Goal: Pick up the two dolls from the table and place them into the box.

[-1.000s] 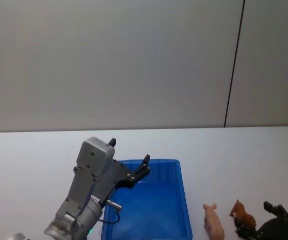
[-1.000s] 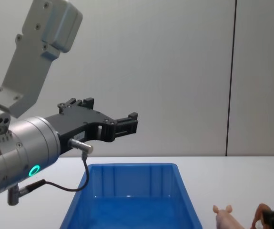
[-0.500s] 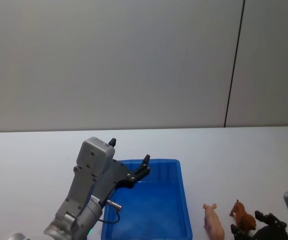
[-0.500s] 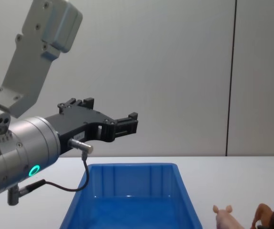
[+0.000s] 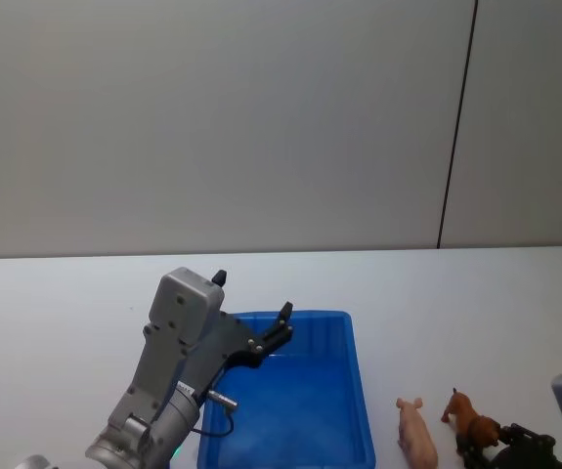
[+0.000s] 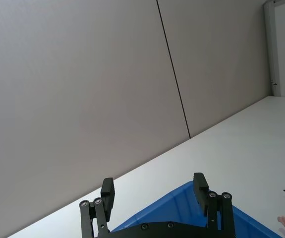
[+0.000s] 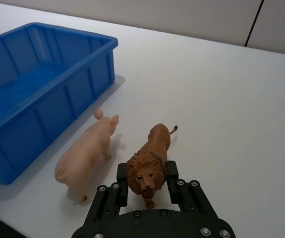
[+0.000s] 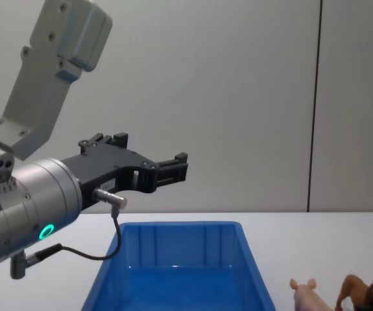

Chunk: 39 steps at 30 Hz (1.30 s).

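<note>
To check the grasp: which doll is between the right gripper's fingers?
The lion: the right gripper grips its head; the pig stands free.

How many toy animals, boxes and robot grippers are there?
Toy animals: 2, the lion and the pig
Boxes: 1, the blue box
Grippers: 2, the left gripper above the box and the right gripper shut on the lion
Total: 5

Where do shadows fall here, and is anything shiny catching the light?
Right wrist view: soft shadows lie under the pig and lion and beside the box on the table. Head view: the box floor shows a pale sheen.
</note>
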### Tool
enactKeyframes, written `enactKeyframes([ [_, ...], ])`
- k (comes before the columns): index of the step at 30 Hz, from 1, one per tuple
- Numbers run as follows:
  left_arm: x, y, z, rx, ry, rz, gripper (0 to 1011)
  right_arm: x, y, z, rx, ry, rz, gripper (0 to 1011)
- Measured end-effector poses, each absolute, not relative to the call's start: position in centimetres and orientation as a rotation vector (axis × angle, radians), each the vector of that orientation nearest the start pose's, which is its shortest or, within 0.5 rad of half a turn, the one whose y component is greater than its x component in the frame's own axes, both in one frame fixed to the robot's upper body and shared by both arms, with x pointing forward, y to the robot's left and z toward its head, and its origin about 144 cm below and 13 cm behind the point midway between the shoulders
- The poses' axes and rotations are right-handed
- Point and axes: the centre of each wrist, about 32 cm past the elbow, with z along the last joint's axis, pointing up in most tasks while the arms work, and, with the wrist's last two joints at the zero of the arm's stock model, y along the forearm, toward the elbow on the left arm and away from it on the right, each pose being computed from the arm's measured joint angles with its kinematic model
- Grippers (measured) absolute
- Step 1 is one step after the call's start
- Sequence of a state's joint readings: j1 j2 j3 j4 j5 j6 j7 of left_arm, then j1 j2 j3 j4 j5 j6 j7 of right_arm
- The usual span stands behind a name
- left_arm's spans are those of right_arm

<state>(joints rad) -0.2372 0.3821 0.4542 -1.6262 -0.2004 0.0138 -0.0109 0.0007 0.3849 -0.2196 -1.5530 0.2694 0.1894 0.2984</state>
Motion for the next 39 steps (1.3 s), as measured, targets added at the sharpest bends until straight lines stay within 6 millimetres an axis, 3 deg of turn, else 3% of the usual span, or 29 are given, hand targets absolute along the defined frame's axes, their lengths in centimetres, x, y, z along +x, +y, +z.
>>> enactKeyframes([
  [11,49.2,19.8,120.4,0.061,-0.268,1.124,1001,45.1,-27.4,113.9,-0.237,0.067,-1.090,436],
  [23,49.2,19.8,120.4,0.061,-0.268,1.124,1001,46.5,-26.4,117.7,-0.139,-0.056,-1.038,437],
  [30,49.2,19.8,120.4,0.061,-0.268,1.124,1001,48.2,-24.9,120.0,-0.097,-0.093,-0.949,437],
  [39,49.2,19.8,120.4,0.061,-0.268,1.124,1001,50.3,-22.4,121.1,-0.098,-0.071,-0.839,437],
])
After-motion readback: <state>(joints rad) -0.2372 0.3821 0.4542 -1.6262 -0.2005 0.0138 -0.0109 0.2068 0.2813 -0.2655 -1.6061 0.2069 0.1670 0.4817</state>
